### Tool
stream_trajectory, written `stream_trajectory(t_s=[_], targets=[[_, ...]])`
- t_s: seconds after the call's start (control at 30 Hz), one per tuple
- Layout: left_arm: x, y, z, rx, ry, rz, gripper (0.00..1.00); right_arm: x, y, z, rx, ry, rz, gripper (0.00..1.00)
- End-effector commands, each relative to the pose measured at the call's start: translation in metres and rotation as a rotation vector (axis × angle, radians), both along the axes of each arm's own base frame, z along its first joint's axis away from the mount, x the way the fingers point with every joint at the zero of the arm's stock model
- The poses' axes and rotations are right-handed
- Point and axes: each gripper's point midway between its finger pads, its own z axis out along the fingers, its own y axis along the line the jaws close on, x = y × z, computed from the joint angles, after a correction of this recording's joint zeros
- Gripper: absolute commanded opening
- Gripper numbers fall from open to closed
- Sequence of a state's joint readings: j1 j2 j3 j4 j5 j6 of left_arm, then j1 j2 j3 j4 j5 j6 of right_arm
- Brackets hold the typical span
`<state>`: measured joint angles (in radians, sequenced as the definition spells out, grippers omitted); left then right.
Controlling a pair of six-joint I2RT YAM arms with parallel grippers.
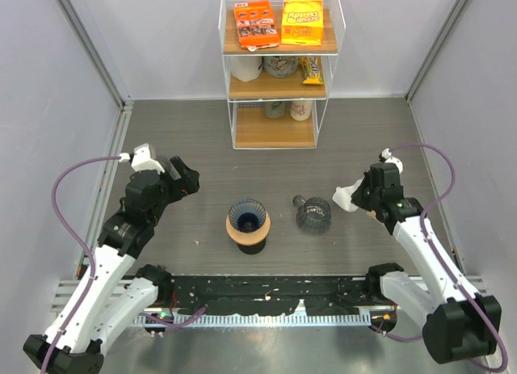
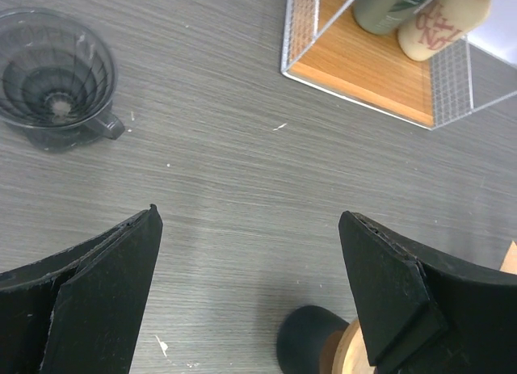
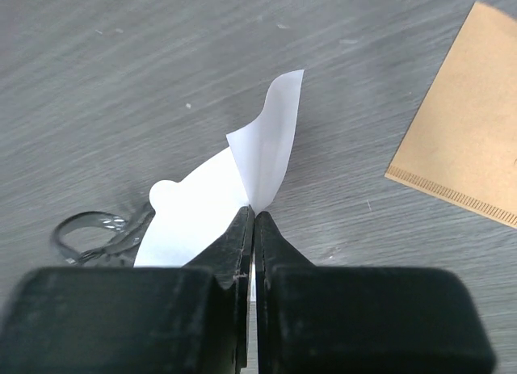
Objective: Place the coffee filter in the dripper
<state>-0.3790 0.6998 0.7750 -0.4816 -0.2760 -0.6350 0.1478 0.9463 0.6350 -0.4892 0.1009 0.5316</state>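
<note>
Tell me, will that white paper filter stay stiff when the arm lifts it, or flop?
Probably floppy: the white filter curls upward where the right gripper pinches it. It looks thin and light, so it should lift easily but may sway. It likely creases rather than tears; the pinched edge is bent, not ripped.

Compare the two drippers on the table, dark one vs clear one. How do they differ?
Colour: the dark dripper is bluish and see-through, while the clear dripper is smoky and see-through.
Support: the dark one sits on a tan round base; the clear one stands straight on the table.
Handle: the clear one shows a side handle; none is visible on the dark one.
Shared: both are upright, mouths up, with no filter inside.
</note>
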Motion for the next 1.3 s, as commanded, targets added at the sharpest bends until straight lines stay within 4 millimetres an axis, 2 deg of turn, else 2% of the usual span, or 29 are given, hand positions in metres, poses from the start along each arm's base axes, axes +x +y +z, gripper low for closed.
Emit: stream_trajectory(t_s=[0.0,0.03,0.07,0.13,0.17,0.23,0.3,0.47,0.5,0.63,0.77,0.83,0.87,0.93,0.97,1.0,1.03,1.07,1.17,1.2,1.27], targets=[[-0.001,-0.015,0.025,-0.029,-0.111,-0.106,1.00,0.002,0.009,0.058,0.014,-0.152,0.087,0.05],[-0.004,-0.023,0.029,-0.040,-0.134,-0.159,1.00,0.002,0.023,0.076,0.051,-0.221,0.175,0.05],[-0.007,-0.032,0.035,-0.060,-0.160,-0.212,1.00,0.001,0.028,0.083,0.060,-0.250,0.212,0.05],[-0.014,-0.050,0.043,-0.103,-0.203,-0.318,1.00,-0.004,0.054,0.111,0.099,-0.388,0.400,0.05],[-0.018,-0.058,0.046,-0.121,-0.223,-0.365,1.00,-0.013,0.074,0.124,0.140,-0.459,0.541,0.05],[-0.027,-0.074,0.056,-0.165,-0.260,-0.469,1.00,-0.030,0.101,0.145,0.205,-0.564,0.743,0.05],[-0.039,-0.091,0.066,-0.206,-0.291,-0.587,1.00,-0.049,0.120,0.161,0.268,-0.643,0.900,0.05],[-0.074,-0.136,0.094,-0.382,-0.339,-0.919,1.00,-0.061,0.135,0.176,0.230,-0.762,1.008,0.05],[-0.075,-0.143,0.095,-0.414,-0.336,-0.957,1.00,-0.059,0.135,0.175,0.210,-0.770,1.002,0.05],[-0.086,-0.171,0.093,-0.444,-0.278,-1.064,1.00,-0.069,0.159,0.180,0.195,-0.813,1.093,0.05],[-0.101,-0.205,0.090,-0.423,-0.214,-1.169,0.99,-0.061,0.161,0.192,0.182,-0.839,1.014,0.05],[-0.100,-0.218,0.087,-0.427,-0.176,-1.169,1.00,-0.052,0.157,0.198,0.215,-0.838,0.909,0.05],[-0.097,-0.222,0.086,-0.429,-0.167,-1.147,1.00,-0.039,0.150,0.208,0.252,-0.855,0.784,0.05],[-0.088,-0.228,0.081,-0.417,-0.169,-1.078,1.00,-0.029,0.146,0.210,0.334,-0.817,0.644,0.05],[-0.079,-0.228,0.081,-0.404,-0.192,-1.013,1.00,-0.028,0.146,0.205,0.361,-0.778,0.603,0.05],[-0.077,-0.230,0.083,-0.394,-0.212,-0.987,1.00,-0.020,0.140,0.203,0.411,-0.746,0.483,0.05],[-0.077,-0.232,0.083,-0.378,-0.233,-0.983,1.00,-0.021,0.140,0.190,0.415,-0.679,0.447,0.05],[-0.074,-0.233,0.084,-0.359,-0.250,-0.957,1.00,-0.016,0.135,0.190,0.438,-0.650,0.341,0.05],[-0.056,-0.230,0.080,-0.317,-0.257,-0.842,1.00,-0.016,0.138,0.186,0.452,-0.610,0.249,0.05],[-0.053,-0.231,0.082,-0.309,-0.263,-0.821,1.00,-0.022,0.145,0.187,0.464,-0.602,0.264,0.05],[-0.050,-0.236,0.082,-0.269,-0.280,-0.809,1.00,-0.022,0.149,0.183,0.453,-0.561,0.220,0.05]])
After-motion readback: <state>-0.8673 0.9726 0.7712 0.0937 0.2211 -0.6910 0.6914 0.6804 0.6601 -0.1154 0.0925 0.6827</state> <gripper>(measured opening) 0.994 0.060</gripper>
